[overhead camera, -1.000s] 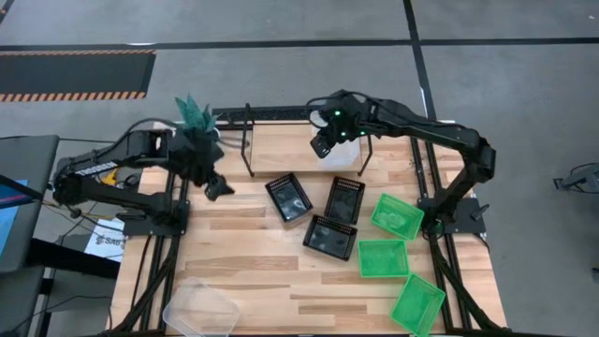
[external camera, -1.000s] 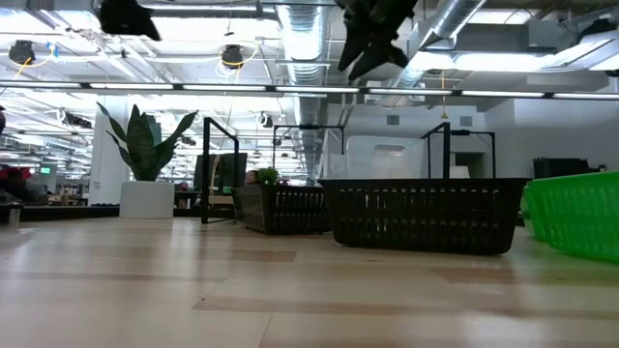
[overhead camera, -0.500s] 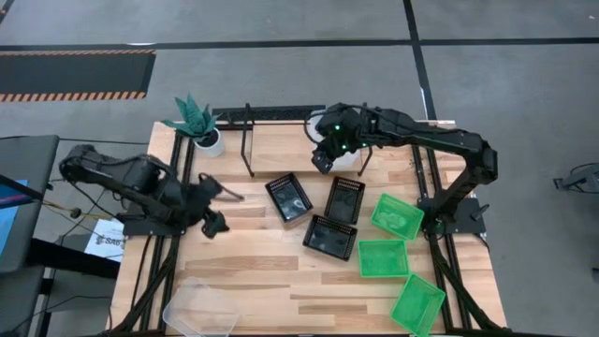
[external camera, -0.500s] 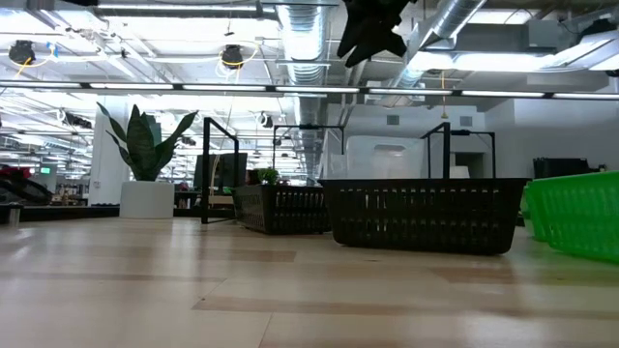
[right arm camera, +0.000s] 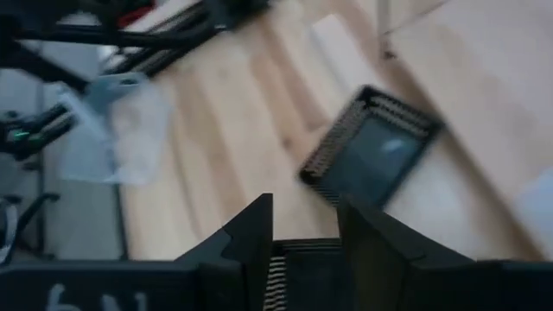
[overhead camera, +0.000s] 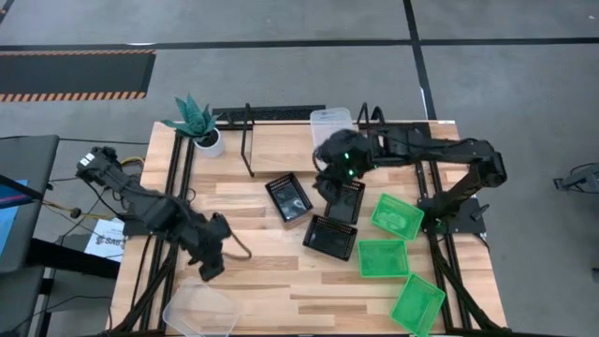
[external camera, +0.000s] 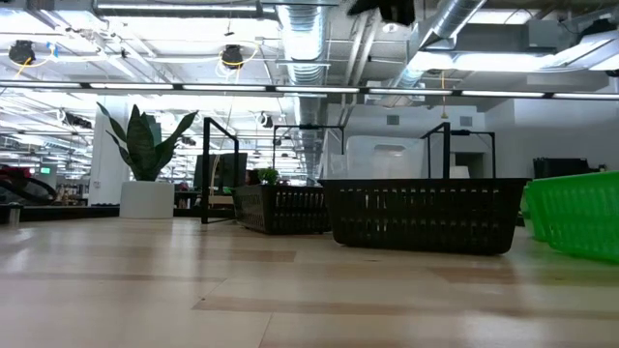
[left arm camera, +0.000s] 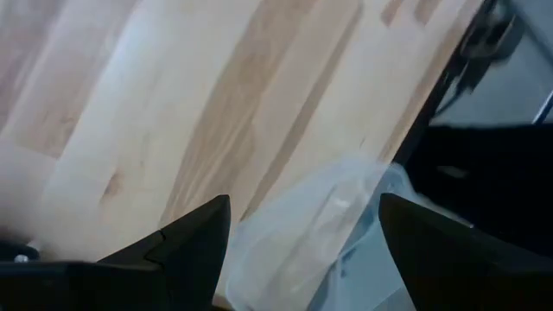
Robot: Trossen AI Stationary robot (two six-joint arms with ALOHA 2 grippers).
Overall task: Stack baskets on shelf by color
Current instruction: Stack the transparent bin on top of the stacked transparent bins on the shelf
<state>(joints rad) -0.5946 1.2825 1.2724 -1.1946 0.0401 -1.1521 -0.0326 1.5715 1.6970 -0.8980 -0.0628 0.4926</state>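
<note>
My left gripper (overhead camera: 213, 259) is open, hovering near the table's near-left corner. In the left wrist view its fingers (left arm camera: 302, 233) stand on either side of a clear basket (left arm camera: 320, 229), apart from it. That clear basket (overhead camera: 198, 310) lies flat on the table. My right gripper (overhead camera: 329, 183) is open above the black baskets (overhead camera: 344, 199); the right wrist view (right arm camera: 304, 229) shows one black basket (right arm camera: 371, 147) ahead. Another clear basket (overhead camera: 331, 124) sits on the shelf (overhead camera: 281, 148). Three green baskets (overhead camera: 384, 258) lie at the table's right.
A white plant pot (overhead camera: 208, 140) stands at the far-left corner beside the shelf's black frame (overhead camera: 248, 140). Two more black baskets (overhead camera: 288, 197), (overhead camera: 329, 237) lie mid-table. Bare wooden tabletop (overhead camera: 271, 281) spans the near middle. The low view shows a black basket (external camera: 421, 215) and a green one (external camera: 575, 215).
My left gripper swung from beside the plant pot toward the near edge and came down close to the clear basket at the near-left corner. My right gripper drew back from the shelf toward the near edge and now hangs over the black baskets.
</note>
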